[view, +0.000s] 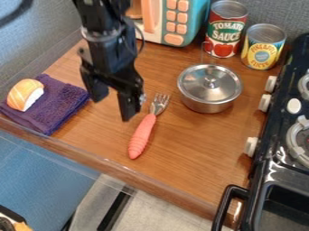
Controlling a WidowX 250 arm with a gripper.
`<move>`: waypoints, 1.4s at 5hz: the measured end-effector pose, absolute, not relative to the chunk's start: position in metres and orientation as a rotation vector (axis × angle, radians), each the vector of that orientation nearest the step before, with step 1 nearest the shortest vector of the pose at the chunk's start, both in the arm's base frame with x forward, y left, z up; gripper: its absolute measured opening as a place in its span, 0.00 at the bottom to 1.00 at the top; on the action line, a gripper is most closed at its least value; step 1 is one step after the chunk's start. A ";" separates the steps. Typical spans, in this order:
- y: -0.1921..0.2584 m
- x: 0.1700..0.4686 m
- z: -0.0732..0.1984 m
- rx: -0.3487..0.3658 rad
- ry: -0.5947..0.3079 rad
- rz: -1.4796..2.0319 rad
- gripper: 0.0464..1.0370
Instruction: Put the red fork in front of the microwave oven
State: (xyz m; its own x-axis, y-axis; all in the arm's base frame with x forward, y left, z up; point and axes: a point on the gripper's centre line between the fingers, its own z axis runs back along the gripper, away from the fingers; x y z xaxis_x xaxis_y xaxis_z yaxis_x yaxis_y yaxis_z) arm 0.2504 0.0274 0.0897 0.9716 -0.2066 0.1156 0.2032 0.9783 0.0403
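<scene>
The bench's front edge (pixel 114 168) slants from the left side of the view down to the lower right. The red fork (pixel 142 135) lies on the wood inside that edge, its handle end near it but not over it, its metal tines pointing up the view towards the microwave oven (pixel 174 21) and well apart from it. Wood surface separates the fork from the stove (pixel 283 158) on the right, whose knobs jut over the bench. The lidded pot (pixel 209 90) stands just right of the tines, bounding that side; behind it are the red can (pixel 226 29) and the yellow can (pixel 264 47). To the left, the purple cloth (pixel 57 108) lies near the front edge with the toy sushi (pixel 25 94) on it.

The gripper (pixel 112 109) hangs between cloth and fork, jaws wide apart with nothing between them. One jaw is just beside the fork's neck in the view; its height above the wood is hard to judge. The arm hides part of the microwave's left side, and the top of the view cuts both off. The stove runs out of view at the right, and a dark object (pixel 8 217) at the lower left corner is too cut off to identify.
</scene>
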 end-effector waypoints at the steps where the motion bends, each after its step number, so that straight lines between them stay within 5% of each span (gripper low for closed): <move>1: 0.007 0.257 0.062 0.028 -0.082 -0.179 0.96; 3: -0.001 0.262 0.026 0.016 -0.046 -0.098 0.91; 5: 0.001 0.261 0.024 0.032 -0.038 -0.097 0.42; 7: 0.024 0.277 0.057 0.080 -0.066 -0.122 0.41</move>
